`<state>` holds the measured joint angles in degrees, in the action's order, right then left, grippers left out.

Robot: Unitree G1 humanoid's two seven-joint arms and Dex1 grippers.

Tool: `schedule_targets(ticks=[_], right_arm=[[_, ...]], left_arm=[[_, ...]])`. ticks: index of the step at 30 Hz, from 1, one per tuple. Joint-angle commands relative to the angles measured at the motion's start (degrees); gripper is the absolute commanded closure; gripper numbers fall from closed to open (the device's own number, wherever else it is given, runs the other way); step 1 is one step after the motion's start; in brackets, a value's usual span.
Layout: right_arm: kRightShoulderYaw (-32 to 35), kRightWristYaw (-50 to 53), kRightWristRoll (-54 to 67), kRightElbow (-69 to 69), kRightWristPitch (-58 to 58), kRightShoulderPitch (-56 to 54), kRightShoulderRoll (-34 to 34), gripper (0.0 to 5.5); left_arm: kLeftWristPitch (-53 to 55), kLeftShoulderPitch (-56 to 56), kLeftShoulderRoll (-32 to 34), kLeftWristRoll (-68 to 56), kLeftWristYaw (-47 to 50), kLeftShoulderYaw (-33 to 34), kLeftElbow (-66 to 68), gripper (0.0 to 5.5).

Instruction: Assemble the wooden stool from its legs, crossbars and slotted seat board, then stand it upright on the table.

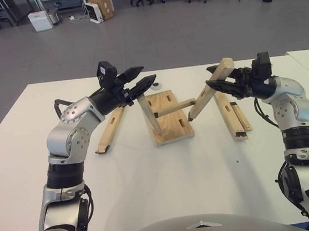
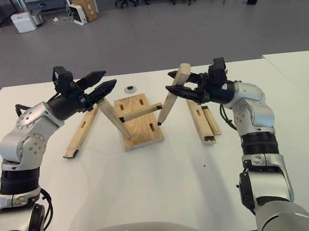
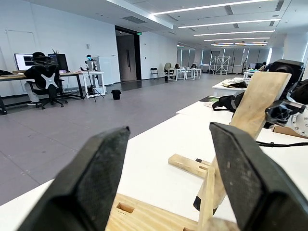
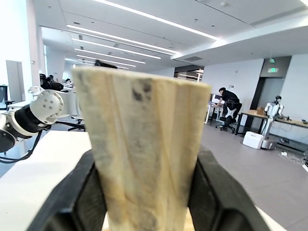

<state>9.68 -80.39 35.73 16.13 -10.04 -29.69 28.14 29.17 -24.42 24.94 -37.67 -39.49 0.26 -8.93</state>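
Note:
The slotted seat board (image 1: 169, 126) lies flat at the table's middle. One leg (image 1: 149, 116) stands tilted in the board's left side, and a crossbar (image 1: 174, 108) runs from it to a second leg (image 1: 212, 89). My right gripper (image 1: 213, 78) is shut on the upper part of that second leg (image 4: 144, 144), whose foot hangs over the board's right edge. My left gripper (image 1: 147, 75) is open just above the top of the first leg, nothing between its fingers (image 3: 91, 183). Across the board, the left wrist view takes in the held leg (image 3: 250, 106).
One loose leg (image 1: 111, 129) lies on the table left of the board. Two more wooden parts (image 1: 229, 112) lie side by side to the right of it. A small round disc (image 2: 131, 88) sits behind the board. The table's front half is bare white (image 1: 169, 192).

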Motion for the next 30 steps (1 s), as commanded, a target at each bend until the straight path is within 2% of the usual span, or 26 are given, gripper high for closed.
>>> schedule_targets(ticks=[1, 11, 22, 30], right_arm=[[-1.2, -1.7, 1.0, -1.8, -1.7, -4.1, 0.5, 3.44], [-5.2, -6.3, -2.9, 6.2, -0.5, -8.6, 0.6, 3.44], [-4.5, -8.8, -2.1, 4.6, -3.6, -6.3, 4.5, 3.44], [-1.8, -6.3, -4.9, 10.6, 2.7, -5.3, 5.0, 3.44]], left_arm=[[2.3, 5.1, -0.4, 3.7, 1.3, -2.9, 2.4, 2.47], [1.1, 7.5, -2.8, 3.5, 3.7, -3.7, 0.8, 2.47], [0.9, 8.1, -2.9, 3.4, 5.1, -3.0, 0.5, 2.47], [0.4, 8.4, -2.8, 3.6, 4.5, -3.3, 0.8, 2.47]])
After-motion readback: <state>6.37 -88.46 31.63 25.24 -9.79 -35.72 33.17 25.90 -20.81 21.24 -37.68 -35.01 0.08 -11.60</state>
